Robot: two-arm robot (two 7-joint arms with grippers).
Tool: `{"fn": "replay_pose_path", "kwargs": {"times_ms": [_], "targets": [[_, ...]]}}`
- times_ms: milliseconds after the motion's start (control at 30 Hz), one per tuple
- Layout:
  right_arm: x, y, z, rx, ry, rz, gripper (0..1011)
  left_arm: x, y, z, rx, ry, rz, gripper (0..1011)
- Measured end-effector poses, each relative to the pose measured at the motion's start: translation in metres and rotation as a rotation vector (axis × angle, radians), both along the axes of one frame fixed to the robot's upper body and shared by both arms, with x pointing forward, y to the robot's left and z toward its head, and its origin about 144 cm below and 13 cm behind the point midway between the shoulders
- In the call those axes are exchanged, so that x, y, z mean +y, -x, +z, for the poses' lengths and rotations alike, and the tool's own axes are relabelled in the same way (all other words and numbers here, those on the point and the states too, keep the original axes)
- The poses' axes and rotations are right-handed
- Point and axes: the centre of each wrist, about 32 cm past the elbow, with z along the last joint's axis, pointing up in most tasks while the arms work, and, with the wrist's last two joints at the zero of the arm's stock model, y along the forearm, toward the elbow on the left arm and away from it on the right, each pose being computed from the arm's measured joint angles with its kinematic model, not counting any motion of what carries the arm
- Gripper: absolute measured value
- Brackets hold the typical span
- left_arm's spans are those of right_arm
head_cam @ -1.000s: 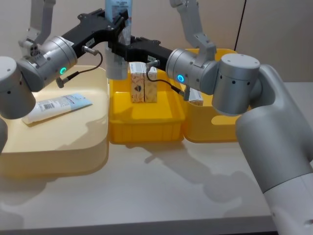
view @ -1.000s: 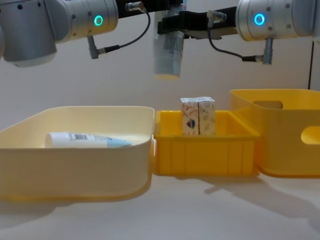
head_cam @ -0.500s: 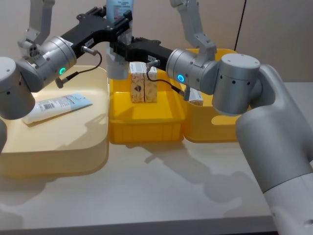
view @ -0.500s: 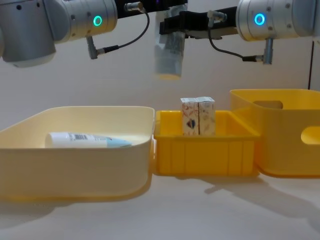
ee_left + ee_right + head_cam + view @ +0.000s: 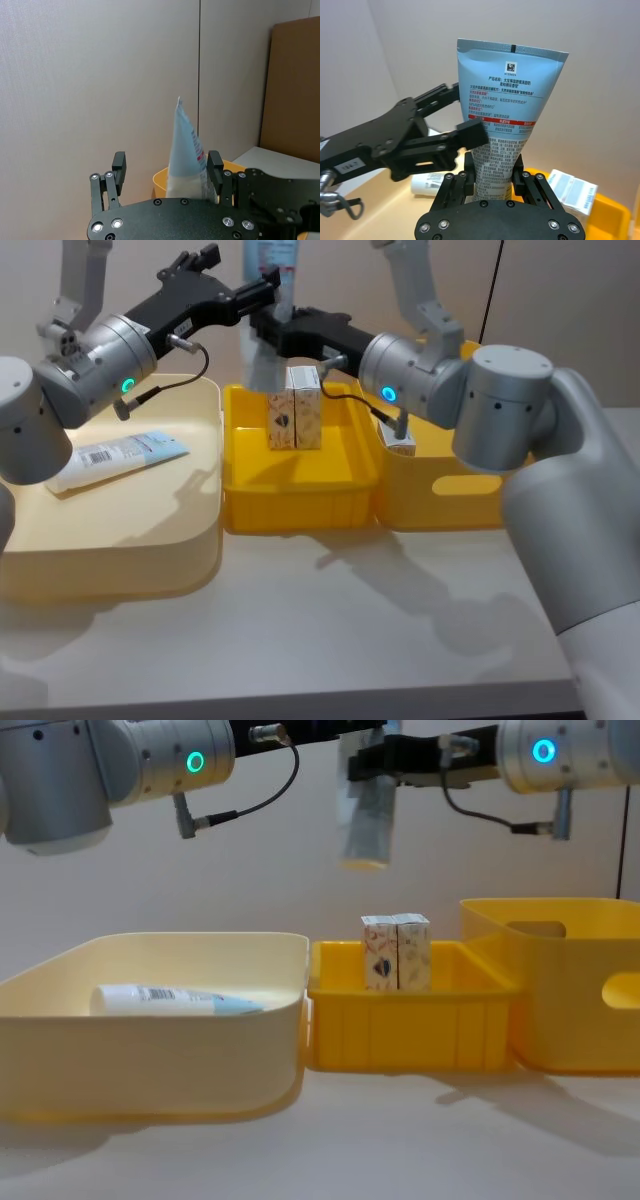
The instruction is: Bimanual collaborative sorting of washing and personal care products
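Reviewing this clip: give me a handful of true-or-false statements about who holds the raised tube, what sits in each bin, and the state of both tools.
1. The right tool is shut on the raised tube. True.
2. The left tool is clamped on that tube. False: its fingers stand open on either side of the tube, apart from it.
3. Two small cartons stand upright side by side in the middle yellow bin. True.
4. The cream bin holds the two cartons. False: it holds a second tube, lying on its side.
5. The raised tube rests on the cartons. False: it hangs in the air above the middle yellow bin.
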Motion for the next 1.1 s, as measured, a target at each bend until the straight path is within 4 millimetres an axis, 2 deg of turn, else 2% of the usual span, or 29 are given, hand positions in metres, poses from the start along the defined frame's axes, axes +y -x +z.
{"fn": "replay_pose_path", "kwargs": {"times_ms": [733, 1100], "targets": [[-0.060, 0.012, 0.023, -0.054, 0.082, -0.288, 411, 0.000, 0.000, 0.000, 0.000, 0.000, 0.000, 1003], [-0.080, 0.010, 0.030, -0.046, 0.124, -0.443, 411, 0.000, 0.000, 0.000, 0.000, 0.000, 0.000, 1004]]}}
